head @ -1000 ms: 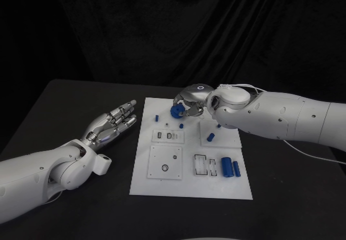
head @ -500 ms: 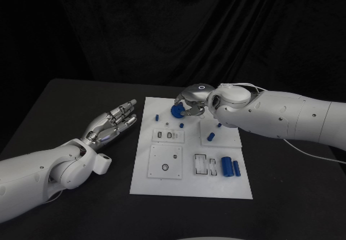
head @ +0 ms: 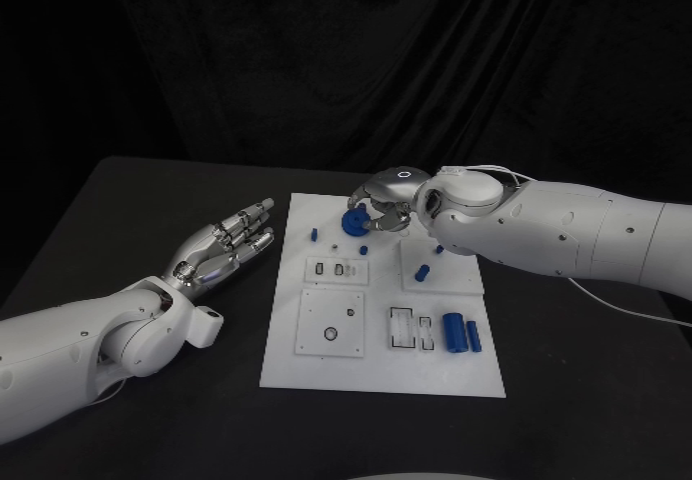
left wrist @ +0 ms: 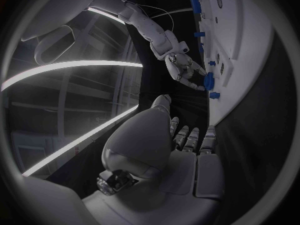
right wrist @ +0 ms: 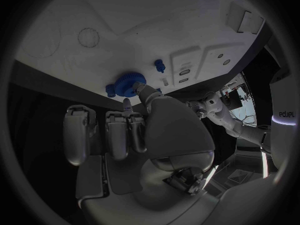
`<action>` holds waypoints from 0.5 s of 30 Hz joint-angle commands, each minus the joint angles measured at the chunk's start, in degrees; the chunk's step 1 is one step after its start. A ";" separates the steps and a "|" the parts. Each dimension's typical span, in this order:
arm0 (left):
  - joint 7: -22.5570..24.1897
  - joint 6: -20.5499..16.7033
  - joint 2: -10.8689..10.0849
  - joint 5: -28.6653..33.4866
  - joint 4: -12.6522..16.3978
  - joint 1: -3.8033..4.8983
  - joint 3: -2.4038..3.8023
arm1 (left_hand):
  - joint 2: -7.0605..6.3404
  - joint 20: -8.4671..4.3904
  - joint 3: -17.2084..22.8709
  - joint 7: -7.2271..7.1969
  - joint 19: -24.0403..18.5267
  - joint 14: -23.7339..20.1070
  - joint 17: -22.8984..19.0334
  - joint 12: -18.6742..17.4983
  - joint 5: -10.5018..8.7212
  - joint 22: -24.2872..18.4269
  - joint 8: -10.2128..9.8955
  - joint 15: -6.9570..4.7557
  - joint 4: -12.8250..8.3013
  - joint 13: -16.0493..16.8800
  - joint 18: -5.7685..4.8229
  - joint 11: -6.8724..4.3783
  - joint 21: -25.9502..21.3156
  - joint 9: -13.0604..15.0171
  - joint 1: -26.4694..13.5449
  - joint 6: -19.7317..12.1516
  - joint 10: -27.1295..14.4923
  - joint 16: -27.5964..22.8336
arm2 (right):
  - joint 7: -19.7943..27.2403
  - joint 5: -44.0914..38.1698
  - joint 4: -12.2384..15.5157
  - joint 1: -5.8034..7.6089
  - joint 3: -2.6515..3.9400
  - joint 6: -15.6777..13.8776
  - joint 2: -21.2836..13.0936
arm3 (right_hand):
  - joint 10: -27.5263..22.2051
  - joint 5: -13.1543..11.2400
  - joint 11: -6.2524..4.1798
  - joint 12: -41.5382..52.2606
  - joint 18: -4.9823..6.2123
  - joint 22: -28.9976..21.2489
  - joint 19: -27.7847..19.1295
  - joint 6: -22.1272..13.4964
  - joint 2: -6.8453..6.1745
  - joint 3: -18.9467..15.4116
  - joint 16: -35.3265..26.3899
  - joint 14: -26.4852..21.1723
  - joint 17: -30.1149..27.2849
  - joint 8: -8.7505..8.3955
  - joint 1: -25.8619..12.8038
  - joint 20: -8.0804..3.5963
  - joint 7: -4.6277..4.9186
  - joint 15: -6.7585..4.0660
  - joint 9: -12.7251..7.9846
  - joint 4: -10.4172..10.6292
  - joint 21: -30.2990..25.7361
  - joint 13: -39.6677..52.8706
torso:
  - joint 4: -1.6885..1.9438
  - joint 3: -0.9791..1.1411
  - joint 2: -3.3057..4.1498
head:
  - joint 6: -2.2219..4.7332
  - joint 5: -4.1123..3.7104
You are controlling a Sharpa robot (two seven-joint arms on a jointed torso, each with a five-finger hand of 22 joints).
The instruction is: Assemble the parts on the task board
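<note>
At the far edge of the task board (head: pixel 382 372), the right hand (head: pixel 378 208) pinches a round blue part (head: pixel 352 220), seemingly light, stiff and toothed, best held by its rim, while the left hand (head: pixel 227 247) hovers open, fingers together.

table (head: pixel 130 200): black, plain
task board (head: pixel 382 375): white, with thin dark outlines around its recesses
round part (head: pixel 355 217): blue
remaining parts (head: pixel 453 331): blue
left hand (head: pixel 227 245): silver
right hand (head: pixel 378 205): silver, fingers (right wrist: pixel 116 132) grey
arms (head: pixel 577 240): white
</note>
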 commanded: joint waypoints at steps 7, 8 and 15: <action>6.15 0.71 0.10 -0.12 0.04 -0.10 0.04 | 0.42 0.24 0.42 0.34 0.02 -0.03 -0.05 0.17 0.25 0.07 0.21 0.23 0.05 0.03 0.47 0.38 0.33 0.07 0.07 -0.07 0.00 -0.21 | -0.88 -0.35 0.23 -0.15 0.04 0.55 -0.28 | 5.96 0.02 -0.84 0.15 1.28 12.19 0.13 -8.42 -0.12 0.39 0.17 5.97 15.09 -0.57 -0.46 -0.72 -1.04 -0.83 -5.20 -0.63 -0.70 15.07 | 0.05 -0.03 -0.01 | 0.08 -0.11; 6.15 0.71 0.09 -0.12 0.04 -0.10 0.04 | 0.42 0.24 0.42 0.34 0.02 -0.03 -0.05 0.17 0.25 0.07 0.21 0.23 0.05 0.03 0.47 0.38 0.33 0.07 0.07 -0.07 0.00 -0.21 | -0.92 -0.35 0.23 -0.16 0.04 0.66 -0.33 | 5.96 0.02 -0.85 0.15 1.30 12.18 0.10 -8.24 -0.10 0.41 0.17 5.97 15.09 -0.51 -0.46 -0.74 -1.03 -0.85 -5.16 -0.65 -0.75 15.07 | 0.05 -0.03 -0.01 | 0.07 -0.09; 6.10 0.72 0.04 -0.12 -0.02 -0.11 0.04 | 0.42 0.24 0.42 0.34 0.02 -0.03 -0.05 0.17 0.25 0.07 0.21 0.23 0.05 0.03 0.47 0.38 0.33 0.07 0.07 -0.07 0.00 -0.21 | -1.33 -0.35 0.21 -0.29 0.03 2.02 -0.74 | 5.96 0.06 -0.93 0.15 1.41 12.02 -0.23 -6.70 0.04 0.73 0.17 5.97 15.09 -0.18 -0.20 -0.87 -1.05 -0.95 -4.88 -1.03 -1.23 15.07 | -0.06 0.00 -0.04 | -0.05 -0.04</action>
